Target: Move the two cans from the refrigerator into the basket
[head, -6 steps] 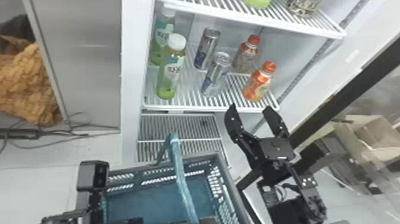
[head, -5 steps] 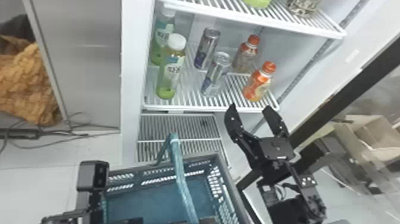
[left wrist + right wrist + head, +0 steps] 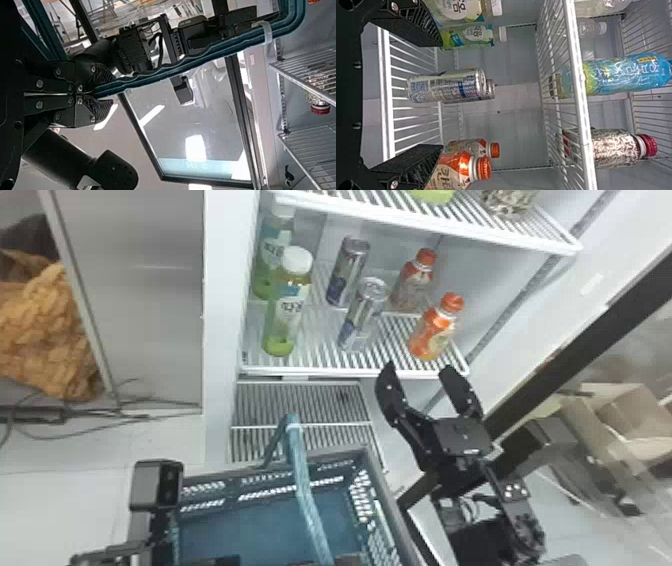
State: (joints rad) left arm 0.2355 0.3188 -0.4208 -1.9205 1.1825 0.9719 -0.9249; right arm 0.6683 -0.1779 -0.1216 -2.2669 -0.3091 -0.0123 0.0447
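By the look of it, 0 of the 2 cans are moved: the front can (image 3: 363, 315) and the rear can (image 3: 348, 271) both stand upright on the shelf (image 3: 320, 371), between the green bottles (image 3: 287, 305) and the orange bottles (image 3: 432, 335). Both transfers to the basket (image 3: 325, 456) are left to do. The left end effector (image 3: 107, 89) is clamped on the basket's handle (image 3: 174, 70).

The right end effector (image 3: 418, 367) is spread wide with nothing in its grip, its tips near the shelf's front edge. In the right wrist view, the 2 cans lie ahead of it, lined up 1 behind the other within the span of its fingers and touching neither. The front can is nearer, so it seems the likelier pick.
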